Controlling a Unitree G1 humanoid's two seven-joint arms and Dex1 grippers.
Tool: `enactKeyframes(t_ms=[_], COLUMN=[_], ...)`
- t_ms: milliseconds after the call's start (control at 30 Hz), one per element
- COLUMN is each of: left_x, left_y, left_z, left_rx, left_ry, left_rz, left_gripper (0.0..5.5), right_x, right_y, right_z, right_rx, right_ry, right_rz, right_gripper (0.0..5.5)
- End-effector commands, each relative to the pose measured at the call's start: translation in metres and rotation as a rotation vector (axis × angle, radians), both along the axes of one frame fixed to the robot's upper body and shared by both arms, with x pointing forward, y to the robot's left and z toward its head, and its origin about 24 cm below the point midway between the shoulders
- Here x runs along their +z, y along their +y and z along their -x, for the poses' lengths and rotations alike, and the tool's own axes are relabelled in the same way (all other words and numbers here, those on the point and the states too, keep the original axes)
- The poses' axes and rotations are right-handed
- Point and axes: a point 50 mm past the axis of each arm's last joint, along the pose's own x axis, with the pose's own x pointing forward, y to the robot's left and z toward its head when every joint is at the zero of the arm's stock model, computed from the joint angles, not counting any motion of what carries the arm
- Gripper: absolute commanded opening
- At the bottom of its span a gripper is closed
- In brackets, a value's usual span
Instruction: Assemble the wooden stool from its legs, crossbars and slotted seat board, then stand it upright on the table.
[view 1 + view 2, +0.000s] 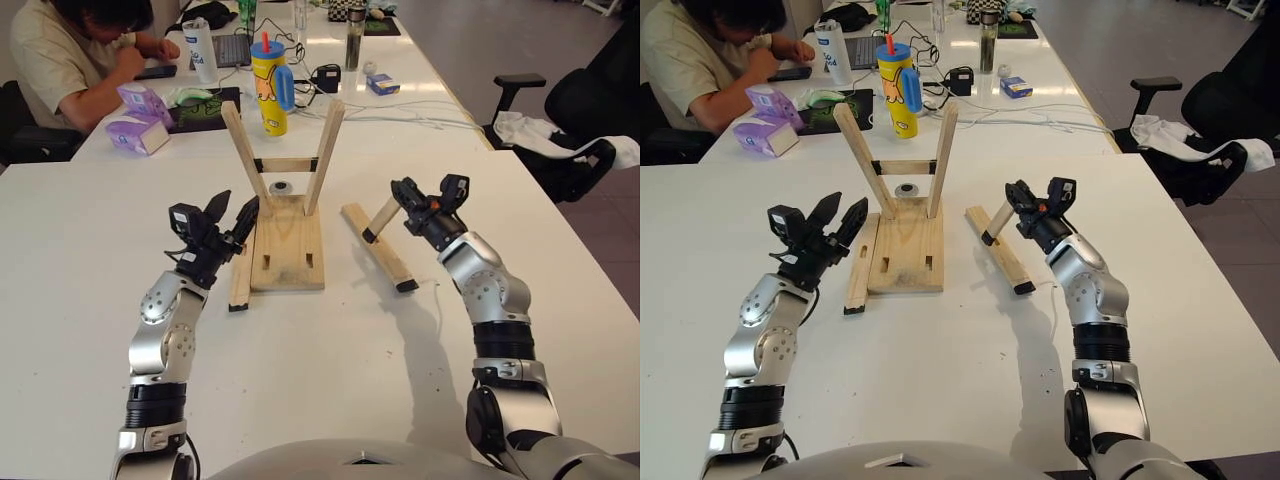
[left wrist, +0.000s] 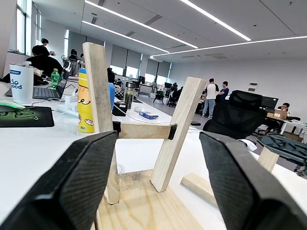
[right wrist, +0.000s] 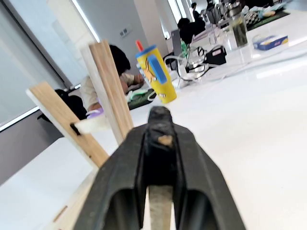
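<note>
Stool half built on the white table (image 1: 330, 380).
We see the slotted seat board (image 1: 288, 255) flat mid-table, 2 legs (image 1: 243, 150) and 1 crossbar (image 1: 288, 164) standing on it. 1 loose leg (image 1: 241, 280) lies just beside its left edge, a second loose leg (image 1: 380, 248) to its right. Our left gripper (image 1: 236, 203) hovers spread beside the board; our right gripper (image 1: 405, 195) is clamped on a short crossbar (image 1: 380, 220).

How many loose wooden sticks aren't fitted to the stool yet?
3 loose sticks: a long wooden stick lying along the left edge of the slotted seat board, another long stick lying right of it, and a short stick tilted in the right gripper. None seems hidden.
</note>
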Motion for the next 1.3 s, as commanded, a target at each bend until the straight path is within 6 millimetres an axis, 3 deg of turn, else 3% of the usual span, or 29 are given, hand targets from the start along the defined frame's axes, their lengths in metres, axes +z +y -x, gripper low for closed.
enactKeyframes(t_ms=[33,467,633,933,1133,1300], left_x=[-0.005,-0.011,-0.010,-0.009,-0.011,-0.011], left_y=[-0.002,0.010,0.011,0.008,0.007,0.007], left_z=[-0.002,0.000,-0.001,-0.004,-0.003,-0.003], left_rx=[-0.001,0.000,0.003,0.000,0.003,0.004], left_ry=[0.020,0.049,0.046,0.039,0.043,0.042], left_rz=[-0.019,-0.062,-0.070,-0.078,-0.077,-0.077], left_gripper=[3.18,3.18,3.18,3.18,3.18,3.18], right_x=[0.001,-0.012,-0.020,-0.058,-0.086,-0.097], right_y=[0.001,-0.012,-0.006,0.012,0.005,-0.005], right_z=[-0.011,-0.009,-0.010,0.008,0.027,0.041], right_rx=[-0.023,-0.061,-0.051,0.036,0.022,0.030], right_ry=[-0.045,-0.016,-0.011,0.015,0.060,0.087], right_rz=[0.065,0.155,0.217,0.364,0.379,0.409], right_gripper=[0.46,0.46,0.46,0.46,0.46,0.46])
